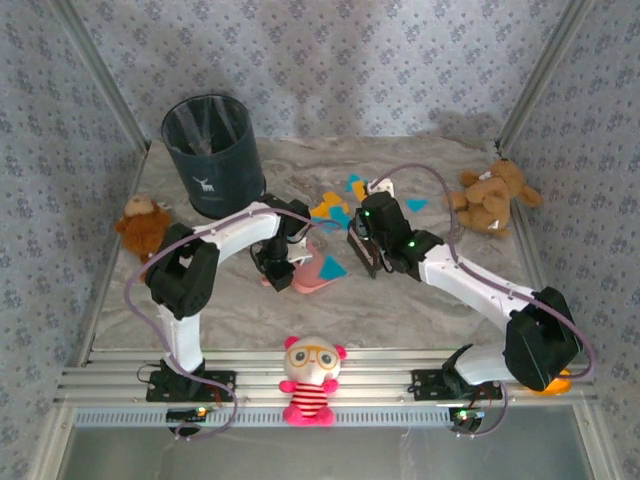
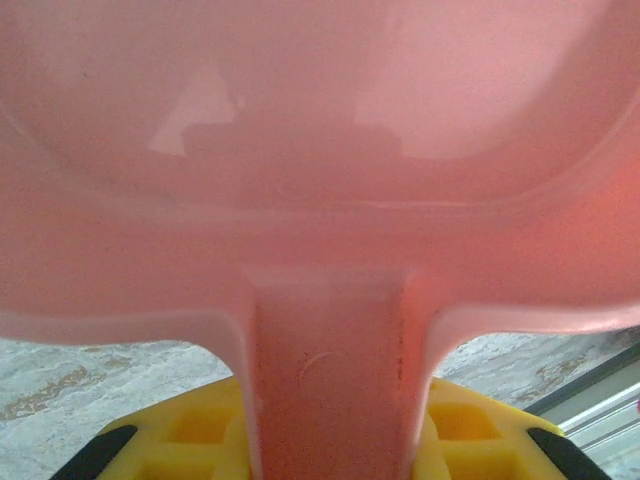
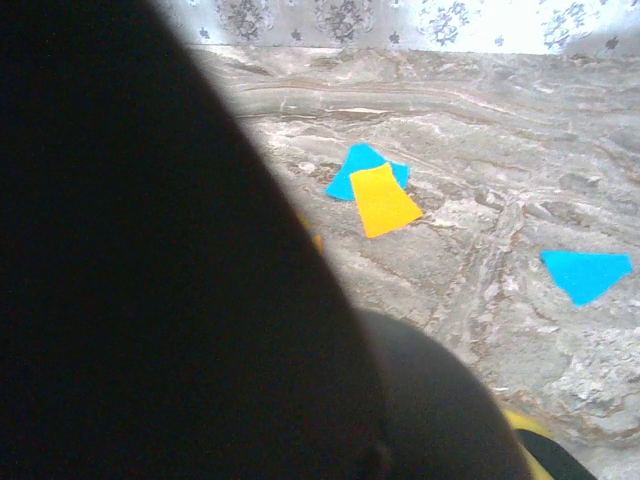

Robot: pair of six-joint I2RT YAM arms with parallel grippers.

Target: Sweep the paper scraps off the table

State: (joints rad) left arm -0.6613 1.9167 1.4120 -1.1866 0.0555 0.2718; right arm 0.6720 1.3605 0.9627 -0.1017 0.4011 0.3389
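The pink dustpan rests on the table in front of centre. My left gripper is shut on its handle, which runs between the yellow fingers. A teal scrap lies at the pan's right edge. My right gripper is shut on a dark brush, just right of the pan. Orange and teal paper scraps lie behind both tools, with others further back and to the right. The right wrist view shows the brush's dark bulk, an orange-on-teal pair and a teal scrap.
A dark bin stands at the back left. A brown plush bear sits by the left wall and a tan one at the right. A pink doll sits on the aluminium rail between the arm bases.
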